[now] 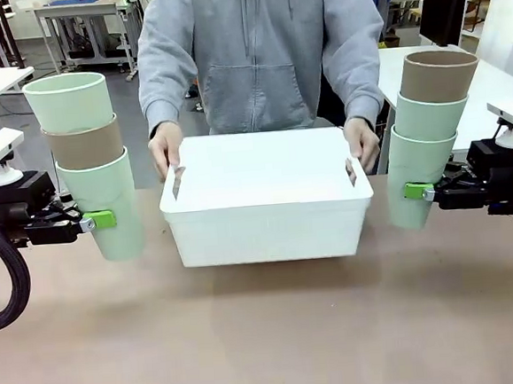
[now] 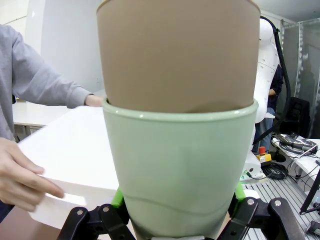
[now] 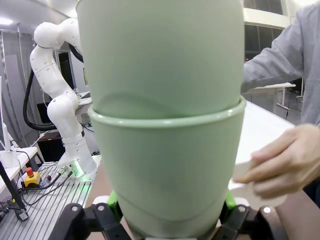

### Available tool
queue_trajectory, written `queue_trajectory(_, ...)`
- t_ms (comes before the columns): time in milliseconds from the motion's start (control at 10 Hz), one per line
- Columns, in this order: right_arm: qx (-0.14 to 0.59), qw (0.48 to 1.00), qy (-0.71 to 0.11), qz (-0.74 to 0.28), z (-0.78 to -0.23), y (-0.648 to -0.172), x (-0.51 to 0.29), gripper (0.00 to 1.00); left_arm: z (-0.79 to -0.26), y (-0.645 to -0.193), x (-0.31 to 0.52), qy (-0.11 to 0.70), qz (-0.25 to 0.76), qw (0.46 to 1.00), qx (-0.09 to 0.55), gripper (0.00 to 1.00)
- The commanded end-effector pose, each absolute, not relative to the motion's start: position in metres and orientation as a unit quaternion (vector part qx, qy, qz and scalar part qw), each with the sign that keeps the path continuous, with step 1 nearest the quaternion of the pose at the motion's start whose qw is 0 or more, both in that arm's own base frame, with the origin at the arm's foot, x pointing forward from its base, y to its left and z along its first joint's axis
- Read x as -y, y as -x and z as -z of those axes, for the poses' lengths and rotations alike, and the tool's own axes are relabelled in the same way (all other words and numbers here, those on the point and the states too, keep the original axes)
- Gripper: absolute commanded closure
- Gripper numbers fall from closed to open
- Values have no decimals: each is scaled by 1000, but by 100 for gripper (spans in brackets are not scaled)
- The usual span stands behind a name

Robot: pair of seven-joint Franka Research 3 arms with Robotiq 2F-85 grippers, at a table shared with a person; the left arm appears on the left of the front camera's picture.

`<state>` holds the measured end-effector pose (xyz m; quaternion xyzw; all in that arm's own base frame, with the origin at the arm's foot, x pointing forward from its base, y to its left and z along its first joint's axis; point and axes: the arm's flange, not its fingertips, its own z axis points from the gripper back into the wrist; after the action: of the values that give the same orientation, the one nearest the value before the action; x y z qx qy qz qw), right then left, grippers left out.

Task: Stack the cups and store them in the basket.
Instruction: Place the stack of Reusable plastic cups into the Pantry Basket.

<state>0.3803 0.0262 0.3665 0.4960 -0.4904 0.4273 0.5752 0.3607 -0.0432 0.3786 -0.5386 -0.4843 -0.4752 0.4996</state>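
At the left side of the table [image 1: 268,342], my left arm comes in level, fingers pointing toward the middle. My left gripper [image 1: 101,220] is clamped on the bottom cup of the left stack [image 1: 90,161]: mint green lowest, tan brown nested in it, mint green on top. The stack stands mouth up and leans a little outward, away from the basket [image 1: 268,231]. From my left wrist, the mint cup [image 2: 180,165] sits between my green pads [image 2: 117,197], with the tan cup [image 2: 177,55] rising out of it.

My right arm mirrors this pose on the other side. My right gripper [image 1: 418,191] grips the bottom cup of the right stack [image 1: 429,125]: two mint green cups with a tan brown one on top, also tipped slightly outward. From my right wrist, the lower mint cup [image 3: 167,170] is pinched between the pads [image 3: 229,200].

Both grips are a little below the middle of the bottom cups. Neither base touches the table. The white basket is held above the table between the two stacks, apart from both. The person's hands [image 1: 164,150] [image 1: 361,144] hold it at its far corners.
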Motion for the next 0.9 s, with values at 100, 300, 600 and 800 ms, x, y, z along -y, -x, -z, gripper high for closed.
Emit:
queue_trajectory(100,497,571,-493,-428,-369,-382,-28,16,-382,-360,44,539,478,493,488,13)
queue_trajectory(300,497,571,-493,-428,-369,-382,-28,16,-382,-360,44,539,478,493,488,13)
queue_trajectory(600,497,571,-493,-428,-369,-382,-28,16,-382,-360,44,539,478,493,488,13)
queue_trajectory(800,497,571,-493,-428,-369,-382,-28,16,-382,-360,44,539,478,493,488,13)
